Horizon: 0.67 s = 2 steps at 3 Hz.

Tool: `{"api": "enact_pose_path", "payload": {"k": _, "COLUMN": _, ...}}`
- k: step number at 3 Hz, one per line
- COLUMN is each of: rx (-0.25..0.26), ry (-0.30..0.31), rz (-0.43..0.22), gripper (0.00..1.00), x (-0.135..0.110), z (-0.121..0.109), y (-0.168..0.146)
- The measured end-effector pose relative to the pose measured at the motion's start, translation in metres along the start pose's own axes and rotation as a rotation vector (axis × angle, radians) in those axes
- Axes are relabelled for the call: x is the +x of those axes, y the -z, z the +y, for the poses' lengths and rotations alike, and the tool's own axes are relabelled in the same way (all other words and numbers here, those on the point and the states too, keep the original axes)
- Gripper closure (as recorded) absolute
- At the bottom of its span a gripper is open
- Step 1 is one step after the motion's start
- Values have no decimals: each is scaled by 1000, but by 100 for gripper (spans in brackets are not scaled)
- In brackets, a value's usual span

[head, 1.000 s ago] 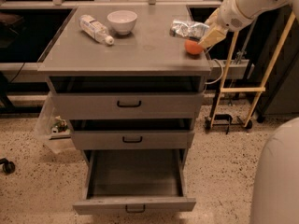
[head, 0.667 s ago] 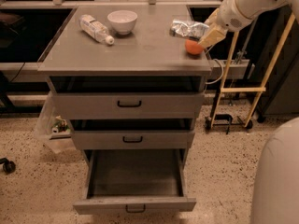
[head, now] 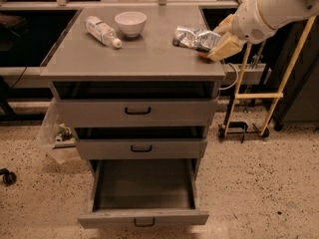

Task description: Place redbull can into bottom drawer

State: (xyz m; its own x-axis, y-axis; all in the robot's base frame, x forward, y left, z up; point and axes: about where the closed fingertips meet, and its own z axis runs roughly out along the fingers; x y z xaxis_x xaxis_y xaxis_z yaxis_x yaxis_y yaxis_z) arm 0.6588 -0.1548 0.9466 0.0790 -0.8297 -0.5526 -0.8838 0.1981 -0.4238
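Note:
A shiny silver-and-blue thing is held in my gripper above the cabinet top, at the right. It looks crinkled, and I cannot tell whether it is the redbull can or a packet. My gripper is low over the top, holding this thing's right end. It covers most of an orange ball, of which only a sliver shows. The bottom drawer is pulled out and open, and nothing shows inside it.
A clear plastic bottle and a white bowl are at the back left of the top. The two upper drawers are slightly out. A yellow-framed cart stands to the right of the cabinet.
My gripper has moved forward and a little left, in front of the orange ball, which is now mostly hidden. The shiny thing has moved with it. Nothing else has moved.

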Motion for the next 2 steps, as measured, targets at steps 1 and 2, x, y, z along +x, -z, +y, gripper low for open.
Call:
{"api": "enact_pose_path", "payload": {"k": 1, "rx": 11, "ry": -43, "rz": -67, "gripper": 100, "x": -7, "z": 50, "y": 20}}
{"api": "enact_pose_path", "payload": {"k": 2, "rx": -53, "ry": -81, "rz": -39, "gripper": 100, "x": 18, "z": 82, "y": 2}}
